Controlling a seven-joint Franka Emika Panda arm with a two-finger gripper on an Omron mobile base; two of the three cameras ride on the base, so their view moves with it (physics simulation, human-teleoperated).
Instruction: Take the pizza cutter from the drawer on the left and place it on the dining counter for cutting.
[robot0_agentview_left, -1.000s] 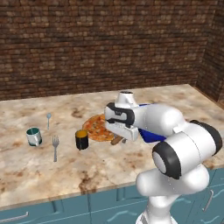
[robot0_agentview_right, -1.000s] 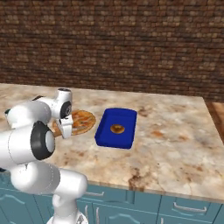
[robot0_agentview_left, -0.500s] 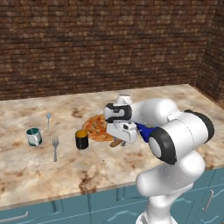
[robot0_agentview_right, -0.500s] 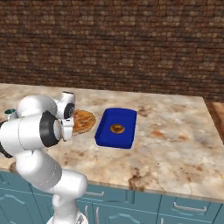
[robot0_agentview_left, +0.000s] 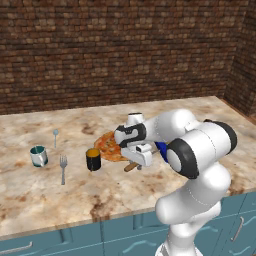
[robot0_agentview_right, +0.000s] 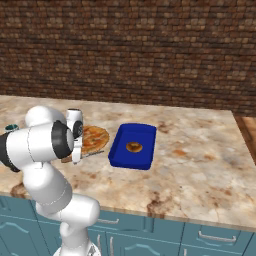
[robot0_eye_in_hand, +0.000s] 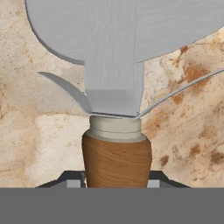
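In the left base view you see the white arm bent low over the dining counter (robot0_agentview_left: 60, 200), its gripper (robot0_agentview_left: 138, 162) down beside the pizza (robot0_agentview_left: 111, 147). A stub of brown wooden handle sticks out from under the hand toward the near left, so you are looking at the pizza cutter (robot0_agentview_left: 130, 167) held low, close to the stone; whether it touches the slab you cannot tell from here. Just left of the pizza stands a dark cup (robot0_agentview_left: 93, 159) with an orange top, then a silver fork (robot0_agentview_left: 63, 167) lying lengthwise, a teal mug (robot0_agentview_left: 38, 155) at the far left, and a spoon (robot0_agentview_left: 55, 136) behind them. In the right base view the arm's own bulk covers the hand, and you get the pizza (robot0_agentview_right: 93, 138) beside it with a thin grey sliver of the cutter by its near edge. To the right, just apart from the pizza, sits a blue tray (robot0_agentview_right: 121, 155) with a small browned round item (robot0_agentview_right: 133, 147) in it, on the marbled counter (robot0_agentview_right: 200, 165). In the hand view the cutter's brown handle (robot0_eye_in_hand: 116, 162) rises from between the two dark fingertips (robot0_eye_in_hand: 74, 179), which press on it from either side, so the gripper is pinching the pizza cutter by its handle. Its pale collar and grey round blade (robot0_eye_in_hand: 131, 30) extend away from the hand, over the beige and brown stone.
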